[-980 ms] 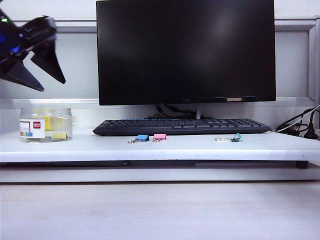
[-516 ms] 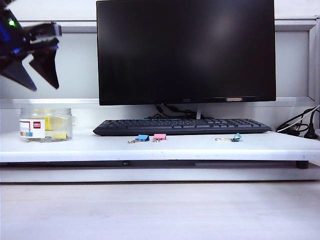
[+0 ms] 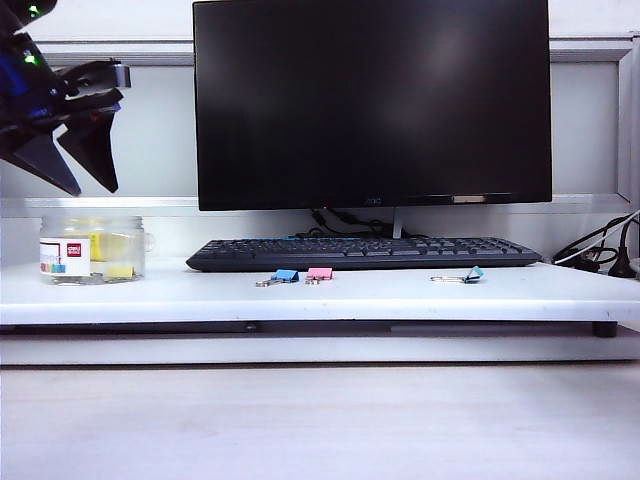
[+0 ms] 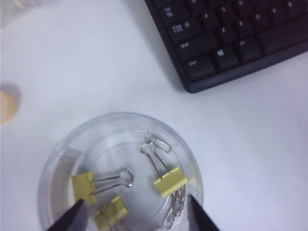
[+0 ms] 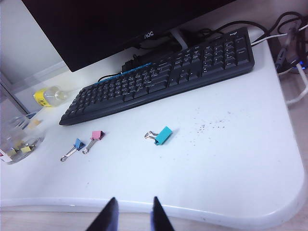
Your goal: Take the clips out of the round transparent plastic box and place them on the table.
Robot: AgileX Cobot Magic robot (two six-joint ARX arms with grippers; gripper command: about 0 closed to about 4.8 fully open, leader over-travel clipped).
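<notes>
The round transparent plastic box point(image 3: 92, 250) stands at the left end of the white table point(image 3: 400, 295), with yellow showing through its wall. From the left wrist view I look straight down into the box point(image 4: 120, 118). Three yellow clips lie on its bottom: one point(image 4: 169, 180), another point(image 4: 84, 186) and a third point(image 4: 113, 211). My left gripper point(image 3: 93, 188) hangs open above the box, well clear of its rim, and its jaws point(image 4: 135, 206) frame the opening with nothing between them. My right gripper point(image 5: 134, 206) is slightly open and empty off the table's front edge.
A black keyboard point(image 3: 365, 252) and a monitor point(image 3: 372, 100) stand behind. On the table lie a blue clip point(image 3: 285, 276), a pink clip point(image 3: 319, 274) and a teal clip point(image 3: 472, 274). Cables point(image 3: 600, 255) run at the far right. A small yellow-labelled bottle point(image 5: 48, 96) lies behind the box.
My left gripper has tipped more downward and sunk a little over the box. Its jaws stand somewhat narrower than before. Nothing else has moved.
</notes>
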